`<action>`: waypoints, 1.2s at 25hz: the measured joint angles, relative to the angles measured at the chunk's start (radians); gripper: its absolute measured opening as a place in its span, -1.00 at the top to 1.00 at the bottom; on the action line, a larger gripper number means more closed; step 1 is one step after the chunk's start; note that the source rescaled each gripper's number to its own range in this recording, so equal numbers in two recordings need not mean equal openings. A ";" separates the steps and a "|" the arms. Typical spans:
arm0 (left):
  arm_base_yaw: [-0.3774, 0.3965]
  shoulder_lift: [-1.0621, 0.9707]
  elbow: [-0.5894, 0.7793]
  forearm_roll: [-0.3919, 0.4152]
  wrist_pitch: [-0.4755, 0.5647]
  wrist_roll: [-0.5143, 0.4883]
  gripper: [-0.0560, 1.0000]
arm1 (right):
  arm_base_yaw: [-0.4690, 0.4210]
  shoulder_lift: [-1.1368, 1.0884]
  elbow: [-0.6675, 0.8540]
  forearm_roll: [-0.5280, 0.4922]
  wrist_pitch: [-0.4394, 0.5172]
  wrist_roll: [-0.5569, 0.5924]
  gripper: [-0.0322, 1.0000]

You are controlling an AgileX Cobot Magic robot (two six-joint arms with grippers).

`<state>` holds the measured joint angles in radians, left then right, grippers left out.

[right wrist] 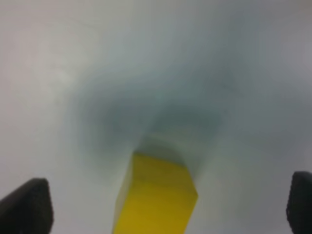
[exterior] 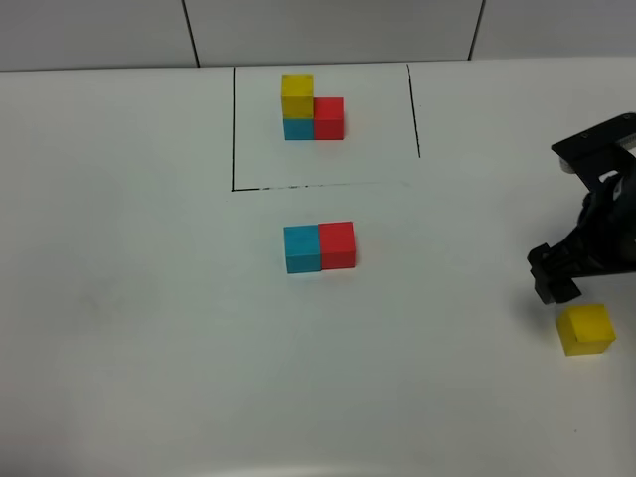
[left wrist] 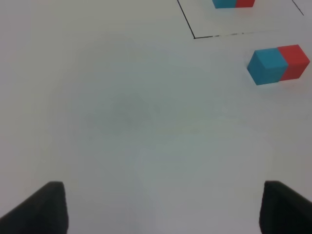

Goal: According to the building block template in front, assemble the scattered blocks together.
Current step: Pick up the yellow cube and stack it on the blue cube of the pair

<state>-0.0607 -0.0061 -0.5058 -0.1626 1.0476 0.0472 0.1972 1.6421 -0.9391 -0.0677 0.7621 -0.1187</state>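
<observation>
The building block template (exterior: 313, 109) stands at the back inside thin black lines: yellow atop blue, red alongside. Its bottom edge shows in the left wrist view (left wrist: 234, 3). The loose cyan-blue cube (exterior: 302, 248) and the loose red cube (exterior: 337, 244) sit touching side by side mid-table, also in the left wrist view (left wrist: 265, 66) (left wrist: 294, 61). The loose yellow cube (exterior: 584, 329) lies at the right. My right gripper (exterior: 556, 283) is open just behind and above it. In the right wrist view the yellow cube (right wrist: 156, 195) lies between the spread fingers, touching neither. My left gripper (left wrist: 163, 214) is open and empty.
The white table (exterior: 149, 298) meets a tiled wall (exterior: 328, 30) at the back. The black frame lines (exterior: 234, 129) are drawn flat on the table. The right arm (exterior: 606, 189) comes in from the right edge.
</observation>
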 joint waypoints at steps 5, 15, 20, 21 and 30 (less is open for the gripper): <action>0.000 0.000 0.000 0.000 0.000 0.001 -0.54 | -0.031 0.002 0.080 0.013 -0.060 0.037 -0.86; 0.000 0.000 0.000 0.000 0.000 0.001 -0.54 | -0.051 0.059 0.134 0.083 -0.144 0.045 -0.70; 0.000 0.000 0.000 0.000 0.000 0.001 -0.54 | -0.051 0.080 0.134 0.088 -0.145 0.046 -0.19; 0.000 0.000 0.000 0.000 0.000 0.001 -0.54 | -0.051 0.080 0.134 0.088 -0.145 0.050 0.01; 0.000 0.000 0.000 0.000 0.000 0.001 -0.54 | -0.047 0.080 0.130 0.068 -0.138 0.036 0.92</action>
<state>-0.0607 -0.0061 -0.5058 -0.1626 1.0476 0.0479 0.1500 1.7218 -0.8091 0.0000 0.6243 -0.0829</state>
